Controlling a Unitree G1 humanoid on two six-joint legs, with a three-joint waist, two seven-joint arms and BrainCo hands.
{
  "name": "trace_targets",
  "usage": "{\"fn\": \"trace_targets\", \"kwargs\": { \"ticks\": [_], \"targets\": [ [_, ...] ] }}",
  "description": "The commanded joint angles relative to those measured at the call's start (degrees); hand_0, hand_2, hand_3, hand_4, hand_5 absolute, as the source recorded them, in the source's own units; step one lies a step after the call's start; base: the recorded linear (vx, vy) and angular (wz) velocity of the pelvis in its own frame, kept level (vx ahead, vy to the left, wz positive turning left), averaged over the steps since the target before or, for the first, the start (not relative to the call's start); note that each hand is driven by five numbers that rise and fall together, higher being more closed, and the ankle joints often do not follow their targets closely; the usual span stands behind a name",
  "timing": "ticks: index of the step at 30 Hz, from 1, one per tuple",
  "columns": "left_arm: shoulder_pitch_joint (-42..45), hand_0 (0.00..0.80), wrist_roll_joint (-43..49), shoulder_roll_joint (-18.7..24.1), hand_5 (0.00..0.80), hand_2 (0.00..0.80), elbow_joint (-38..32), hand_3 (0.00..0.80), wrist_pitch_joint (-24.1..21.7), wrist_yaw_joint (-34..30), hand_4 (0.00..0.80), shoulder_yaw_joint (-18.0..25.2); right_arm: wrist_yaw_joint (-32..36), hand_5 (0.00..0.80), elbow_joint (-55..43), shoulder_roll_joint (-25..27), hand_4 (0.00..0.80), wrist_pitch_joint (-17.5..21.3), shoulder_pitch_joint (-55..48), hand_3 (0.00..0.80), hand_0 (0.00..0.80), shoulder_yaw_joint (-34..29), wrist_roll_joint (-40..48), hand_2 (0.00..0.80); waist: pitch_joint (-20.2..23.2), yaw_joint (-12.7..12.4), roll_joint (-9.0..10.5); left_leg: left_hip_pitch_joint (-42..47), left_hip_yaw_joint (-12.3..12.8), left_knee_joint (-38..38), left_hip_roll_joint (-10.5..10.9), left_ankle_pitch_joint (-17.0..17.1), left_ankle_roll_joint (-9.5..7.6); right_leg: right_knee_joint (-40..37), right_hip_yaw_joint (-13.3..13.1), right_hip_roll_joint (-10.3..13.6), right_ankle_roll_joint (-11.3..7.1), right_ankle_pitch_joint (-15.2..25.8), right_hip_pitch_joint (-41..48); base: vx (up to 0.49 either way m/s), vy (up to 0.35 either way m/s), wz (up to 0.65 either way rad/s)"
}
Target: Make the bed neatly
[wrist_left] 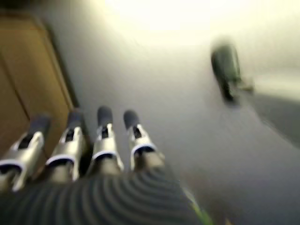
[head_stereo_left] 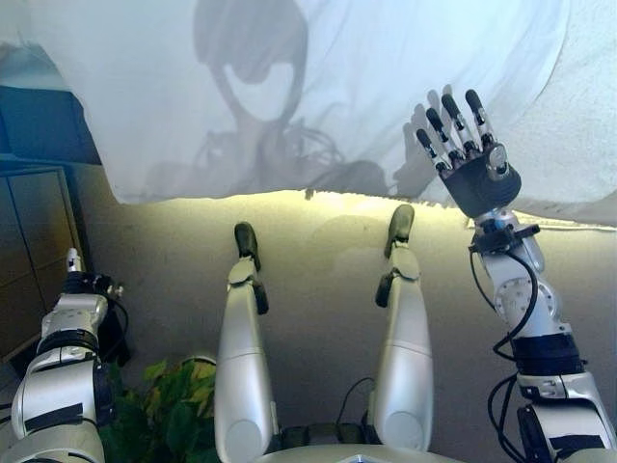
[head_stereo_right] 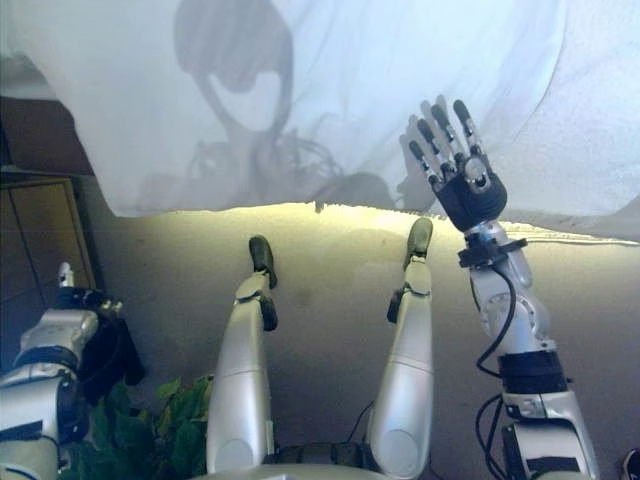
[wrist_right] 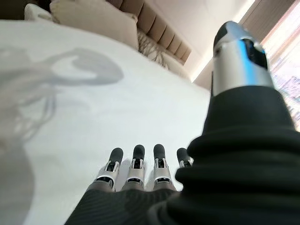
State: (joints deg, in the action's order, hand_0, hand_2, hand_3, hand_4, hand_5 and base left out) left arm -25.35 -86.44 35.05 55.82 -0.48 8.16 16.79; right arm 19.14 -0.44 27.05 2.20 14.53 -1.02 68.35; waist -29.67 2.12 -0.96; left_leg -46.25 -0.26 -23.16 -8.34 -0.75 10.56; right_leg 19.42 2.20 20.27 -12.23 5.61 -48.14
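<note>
R hand (head_stereo_left: 479, 174) flat, fingers straight, over white sheet (head_stereo_left: 318, 87); L hand (wrist_left: 89, 150) fingers straight, empty. Two pillows (wrist_right: 89, 21) by headboard.

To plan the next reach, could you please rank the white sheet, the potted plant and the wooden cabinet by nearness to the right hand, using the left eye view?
1. Sheet, under the right hand.
2. Plant, lower left on the floor.
3. Cabinet, far left edge.
</note>
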Motion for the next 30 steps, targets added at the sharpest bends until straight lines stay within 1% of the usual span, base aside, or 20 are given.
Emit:
{"fn": "trace_targets", "kwargs": {
  "ticks": [1, 3, 5, 7, 8, 10, 11, 15, 17, 20, 22, 24, 26, 28, 30],
  "targets": [
    [6.4, 0.0, -1.2, -3.4, 0.0, 0.0, -6.4, 0.0, -9.5, -5.1, 0.0, 1.3, 1.1, 0.0, -5.6, -2.8, 0.0, 5.9, -6.0, 0.0, 0.0, -2.8, -2.2, 0.0, -0.1, -0.5, -0.68, 1.5, 0.4, 1.8, 2.4, 6.1, -3.94, -2.4, 3.3, 1.2, 2.39, 1.2, 6.3, -0.004, -0.23, 0.13],
    [8.6, 0.0, -0.8, -5.8, 0.0, 0.0, -10.6, 0.0, -12.0, -7.7, 0.0, 1.5, 0.8, 0.0, -3.3, -4.1, 0.0, 7.3, -7.6, 0.0, 0.0, -3.3, -3.2, 0.0, -0.1, -1.2, -0.56, 4.4, 0.2, 3.1, 2.6, 5.9, -4.12, -3.1, 4.2, 1.2, 2.32, 1.0, 9.6, -0.003, -0.213, 0.12],
    [10.5, 0.0, 1.8, -8.2, 0.0, 0.0, -15.9, 0.0, -13.9, -9.2, 0.0, 1.3, -0.3, 0.0, 0.4, -4.9, 0.0, 9.2, -8.7, 0.0, 0.0, -3.7, -4.4, 0.0, -0.1, -2.2, -0.31, 8.5, -0.1, 5.2, 2.8, 5.7, -4.53, -4.3, 5.1, 1.1, 2.24, 0.6, 14.3, -0.009, -0.263, 0.12],
    [10.8, 0.0, 3.9, -8.5, 0.0, 0.0, -19.2, 0.0, -14.8, -9.4, 0.0, 1.1, -1.2, 0.0, 2.6, -5.5, 0.0, 9.5, -9.5, 0.0, 0.0, -4.1, -4.2, 0.0, 1.0, -2.7, 0.11, 11.4, -0.5, 7.0, 2.6, 5.8, -4.63, -5.4, 5.9, 0.7, 2.3, 0.6, 17.6, 0.025, -0.239, 0.23],
    [10.9, 0.0, 4.4, -8.5, 0.0, 0.0, -19.8, 0.0, -14.8, -9.3, 0.0, 1.1, -1.3, 0.0, 3.0, -5.6, 0.0, 9.3, -9.8, 0.0, 0.0, -4.2, -4.1, 0.0, 1.4, -2.7, 0.19, 12.0, -0.5, 7.4, 2.5, 5.8, -4.64, -5.7, 6.0, 0.6, 2.3, 0.5, 18.2, 0.075, -0.24, 0.19],
    [12.0, 0.0, 6.5, -9.3, 0.0, 0.0, -24.1, 0.0, -15.3, -11.8, 0.0, 0.5, -3.0, 0.0, 5.1, -6.9, 0.0, 10.2, -12.2, 0.0, 0.0, -4.4, -4.3, 0.0, 4.1, -3.3, 0.6, 15.6, -0.9, 9.8, 2.1, 5.8, -4.7, -7.2, 6.7, -0.1, 2.45, 0.3, 22.1, 0.096, -0.263, 0.11],
    [12.6, 0.0, 7.7, -9.8, 0.0, 0.0, -25.7, 0.0, -15.5, -12.0, 0.0, 0.3, -3.4, 0.0, 5.4, -7.3, 0.0, 10.3, -13.0, 0.0, 0.0, -4.6, -4.4, 0.0, 4.8, -3.5, 0.65, 16.9, -1.1, 10.7, 2.0, 5.8, -4.75, -7.8, 6.9, -0.3, 2.43, 0.3, 23.5, 0.109, -0.266, 0.12],
    [16.4, 0.0, 14.2, -13.9, 0.0, 0.0, -33.6, 0.0, -14.5, -16.9, 0.0, -1.5, -3.7, 0.0, 8.5, -9.3, 0.0, 10.6, -17.7, 0.0, 0.0, -4.5, -5.6, 0.0, 9.1, -4.6, 1.05, 23.2, -2.0, 14.6, 1.5, 5.6, -4.72, -10.4, 7.4, -1.3, 2.41, -0.1, 29.5, 0.109, -0.236, 0.14],
    [18.8, 0.0, 16.0, -15.5, 0.0, 0.0, -36.2, 0.0, -12.7, -19.2, 0.0, -2.5, -3.3, 0.0, 10.1, -9.9, 0.0, 11.1, -19.5, 0.0, 0.0, -4.3, -5.3, 0.0, 10.9, -5.1, 1.21, 25.8, -2.3, 16.4, 1.2, 5.8, -4.76, -11.6, 7.2, -1.9, 2.45, -0.1, 32.1, 0.096, -0.184, 0.07],
    [21.8, 0.0, 18.0, -17.5, 0.0, 0.0, -37.9, 0.0, -10.5, -22.0, 0.0, -4.6, -3.1, 0.0, 12.8, -10.5, 0.0, 10.7, -21.5, 0.0, 0.0, -3.9, -4.5, 0.0, 14.5, -5.6, 1.51, 31.0, -2.0, 19.9, 0.6, 6.0, -4.81, -13.9, 7.2, -2.7, 2.26, -0.5, 36.8, 0.134, -0.141, 0.04],
    [23.1, 0.0, 19.4, -19.1, 0.0, 0.0, -38.3, 0.0, -9.9, -22.6, 0.0, -6.0, -2.5, 0.0, 13.9, -11.3, 0.0, 9.9, -22.9, 0.0, 0.0, -3.9, -4.0, 0.0, 16.4, -5.7, 1.65, 33.8, -2.1, 21.7, 0.6, 6.2, -4.81, -15.2, 7.5, -2.9, 2.15, -0.4, 39.6, 0.125, -0.122, 0.09],
    [24.7, 0.0, 19.3, -20.5, 0.0, 0.0, -38.1, 0.0, -7.7, -24.2, 0.0, -7.0, -0.8, 0.0, 15.3, -12.3, 0.0, 9.5, -24.6, 0.0, 0.0, -3.9, -3.9, 0.0, 18.4, -5.9, 1.9, 36.0, -2.3, 22.3, 0.7, 6.3, -4.87, -15.6, 7.8, -2.9, 2.06, -0.5, 41.8, 0.131, -0.116, 0.06],
    [26.5, 0.0, 20.1, -21.0, 0.0, 0.0, -36.9, 0.0, -6.8, -24.7, 0.0, -7.8, -0.5, 0.0, 16.4, -12.8, 0.0, 8.8, -26.2, 0.0, 0.0, -3.8, -4.4, 0.0, 20.3, -6.0, 2.18, 38.0, -2.2, 22.3, 0.6, 5.9, -4.9, -15.6, 8.0, -2.8, 2.01, -0.8, 43.6, 0.158, -0.089, 0.05],
    [27.9, 0.0, 22.4, -21.0, 0.0, 0.0, -35.1, 0.0, -6.0, -25.1, 0.0, -8.9, -1.1, 0.0, 17.2, -13.3, 0.0, 7.1, -27.3, 0.0, 0.0, -3.3, -4.9, 0.0, 22.4, -5.9, 2.56, 40.2, -1.9, 22.3, 0.3, 5.5, -4.86, -15.6, 7.8, -2.9, 1.88, -1.2, 45.4, 0.16, -0.086, 0.03],
    [29.1, 0.0, 21.7, -21.0, 0.0, 0.0, -34.9, 0.0, -3.1, -27.4, 0.0, -9.9, -2.1, 0.0, 18.3, -13.7, 0.0, 6.6, -27.7, 0.0, 0.0, -2.5, -5.3, 0.0, 23.9, -6.0, 2.82, 42.4, -1.5, 23.1, -0.1, 5.3, -4.88, -16.0, 7.9, -3.1, 1.7, -1.5, 47.1, 0.099, -0.091, -0.04]
  ]
}}
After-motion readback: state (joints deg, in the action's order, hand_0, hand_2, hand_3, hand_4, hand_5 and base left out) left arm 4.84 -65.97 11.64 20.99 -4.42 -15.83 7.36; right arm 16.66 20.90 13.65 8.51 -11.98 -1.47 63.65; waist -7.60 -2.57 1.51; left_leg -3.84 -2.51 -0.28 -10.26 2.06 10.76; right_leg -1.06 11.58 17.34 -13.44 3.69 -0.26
